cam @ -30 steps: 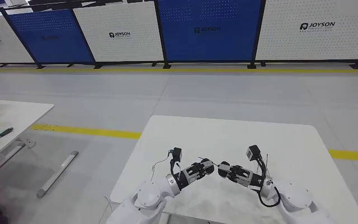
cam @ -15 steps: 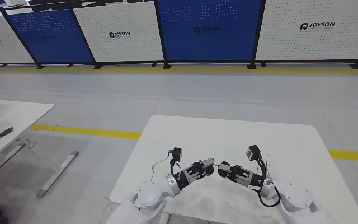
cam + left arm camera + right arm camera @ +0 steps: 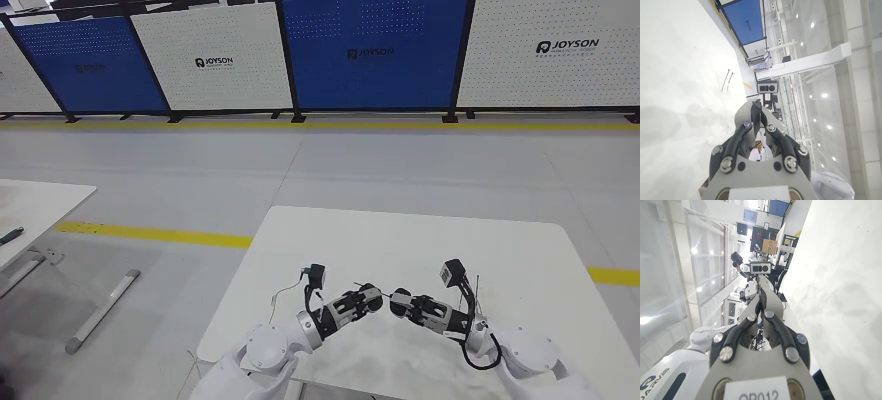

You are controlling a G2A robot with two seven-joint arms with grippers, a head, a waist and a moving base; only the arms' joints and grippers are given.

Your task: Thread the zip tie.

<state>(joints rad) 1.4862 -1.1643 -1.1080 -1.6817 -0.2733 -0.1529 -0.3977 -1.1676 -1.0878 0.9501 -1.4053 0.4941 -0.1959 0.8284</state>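
Observation:
A thin black zip tie (image 3: 366,287) runs between my two grippers, well above the near part of the white table (image 3: 420,240). My left gripper (image 3: 376,295) and right gripper (image 3: 397,299) point at each other, tips almost touching. Seen from the left wrist, the left gripper (image 3: 757,106) is shut, its dark pads pressed together. From the right wrist, the right gripper (image 3: 758,292) is likewise shut. The tie is mostly hidden between the pads in both wrist views; one end sticks out past the left gripper in the top view.
Two spare zip ties (image 3: 726,80) lie side by side on the table beyond the right arm, near the table's right side (image 3: 477,286). The far half of the table is bare white surface. A second table (image 3: 30,205) stands off to the left.
The left gripper's tip has not moved. The right arm and the spare ties have stayed put.

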